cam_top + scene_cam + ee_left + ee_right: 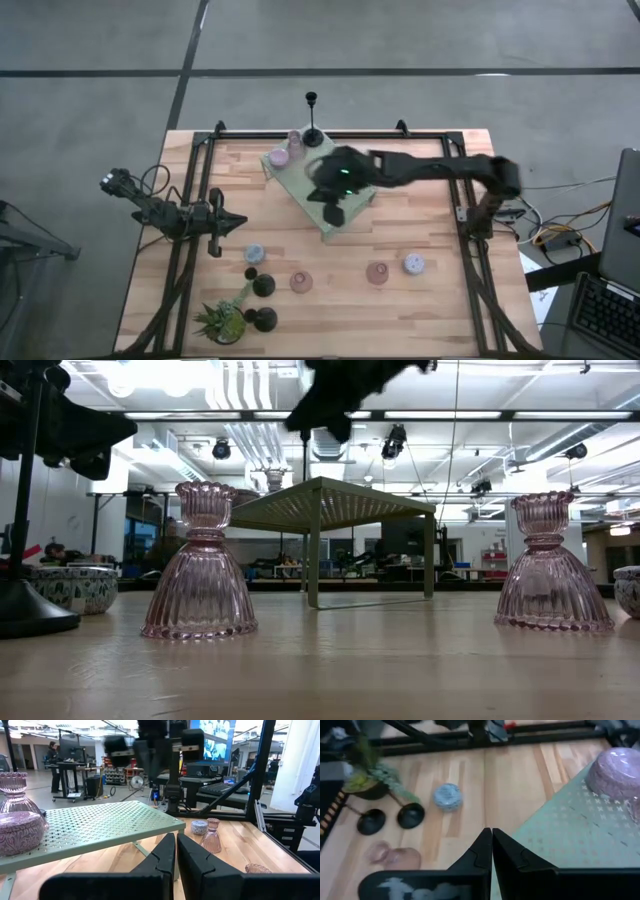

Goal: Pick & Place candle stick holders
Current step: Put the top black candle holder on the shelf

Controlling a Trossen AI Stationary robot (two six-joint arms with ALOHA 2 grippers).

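A green perforated stand (320, 185) sits mid-table. On its far end are a pink cup (279, 157), a pink glass holder (295, 140) and a black tall-stemmed holder (312, 135). On the near table are two pink glass holders (301, 282) (377, 272), pale blue-grey cups (254, 252) (413, 264) and two black holders (262, 285) (265, 319). My right gripper (333, 213) hangs shut and empty above the stand's near edge; its wrist view shows the closed fingers (491, 837). My left gripper (243, 222) is shut and empty, left of the stand.
A spiky green potted plant (222, 320) stands at the near left, beside the black holders. Black frame rails (190, 200) run along the table's left, right and far sides. Bare wood lies between the stand and the near row of holders.
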